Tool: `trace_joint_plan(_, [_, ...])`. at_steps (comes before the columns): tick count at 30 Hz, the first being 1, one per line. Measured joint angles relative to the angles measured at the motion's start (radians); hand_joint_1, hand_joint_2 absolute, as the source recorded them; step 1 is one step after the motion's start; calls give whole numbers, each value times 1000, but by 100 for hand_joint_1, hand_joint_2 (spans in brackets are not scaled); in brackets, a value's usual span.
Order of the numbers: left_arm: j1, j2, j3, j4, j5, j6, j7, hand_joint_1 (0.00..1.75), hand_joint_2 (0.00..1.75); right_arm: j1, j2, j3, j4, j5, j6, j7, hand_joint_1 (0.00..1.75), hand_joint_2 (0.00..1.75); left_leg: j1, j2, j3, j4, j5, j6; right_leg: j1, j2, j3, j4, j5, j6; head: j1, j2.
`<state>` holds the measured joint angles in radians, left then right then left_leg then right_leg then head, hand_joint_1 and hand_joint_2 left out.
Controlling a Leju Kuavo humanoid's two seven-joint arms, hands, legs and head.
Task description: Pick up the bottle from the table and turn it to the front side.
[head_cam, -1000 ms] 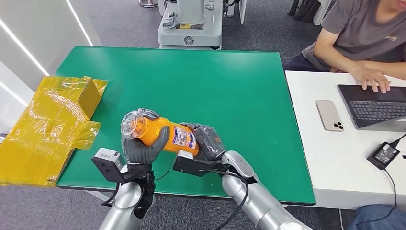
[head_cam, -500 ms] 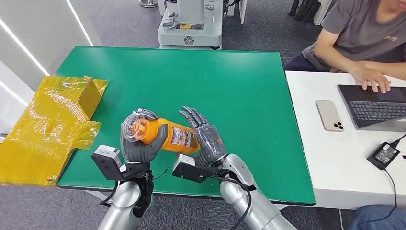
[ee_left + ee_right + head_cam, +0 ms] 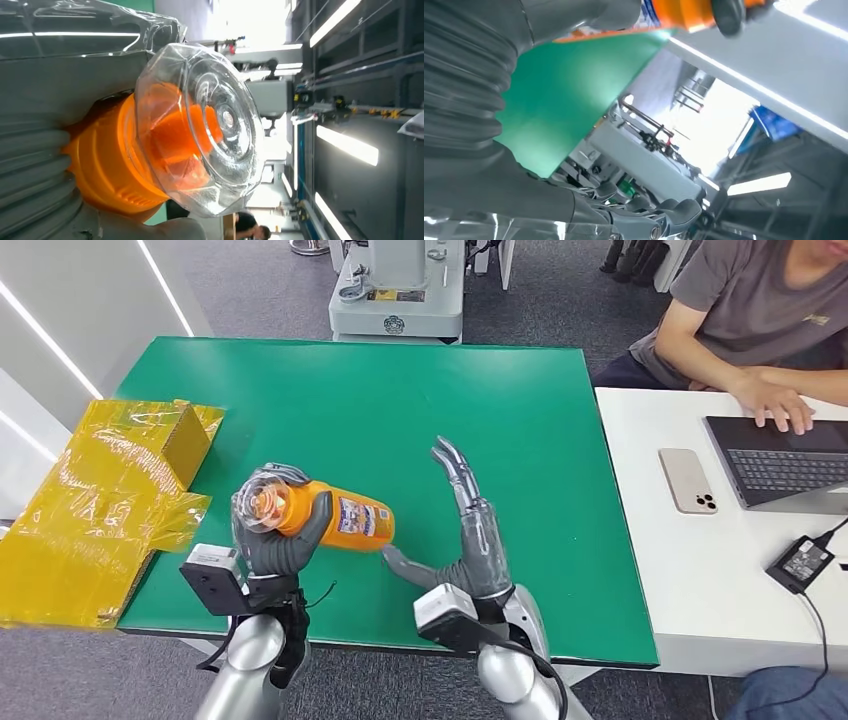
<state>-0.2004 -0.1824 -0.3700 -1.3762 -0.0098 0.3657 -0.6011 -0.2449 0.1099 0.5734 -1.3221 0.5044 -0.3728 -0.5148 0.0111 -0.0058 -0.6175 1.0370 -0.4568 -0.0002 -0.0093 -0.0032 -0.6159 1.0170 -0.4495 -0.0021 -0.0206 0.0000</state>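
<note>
An orange bottle (image 3: 335,521) with a clear faceted cap (image 3: 205,127) and a white-blue label lies on its side above the green table (image 3: 400,410), near the front edge. My left hand (image 3: 268,540) grips it around the cap end, thumb over the orange body. My right hand (image 3: 472,530) stands a little to the right of the bottle's base, fingers spread and pointing away, thumb reaching toward the bottle without touching it. The bottle's orange body (image 3: 684,12) and my right thumb tip appear in the right wrist view.
A yellow-wrapped box (image 3: 110,500) lies at the table's left edge. A white desk (image 3: 700,570) on the right carries a phone (image 3: 688,481), a laptop (image 3: 780,460) and a charger, with a seated person (image 3: 750,320) typing. A grey machine base (image 3: 398,290) stands beyond the table.
My right hand has let go of the bottle's base, spread its fingers and drawn off to the right. My left hand keeps the bottle and has shifted it slightly left.
</note>
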Motion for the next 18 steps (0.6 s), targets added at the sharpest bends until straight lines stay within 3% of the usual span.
trace_joint_plan(6, [-1,39,67,-93,-170,129,8,175,175,113,-28,-14,-128,-43,-27,-11,0,175,0,0,0,0,0,0,0,0,0,0,-1,-1,0,0])
trace_joint_plan(14, [-53,175,117,-144,-577,196,159,175,175,204,-50,-31,-204,-67,-35,-16,0,175,0,2,1,-1,0,0,0,1,0,0,-1,-1,0,0])
trace_joint_plan(18, [-81,229,135,-128,-627,213,171,175,175,219,-51,-32,-216,-69,-31,-12,0,175,0,2,1,-1,0,0,0,2,0,1,-1,-1,0,0])
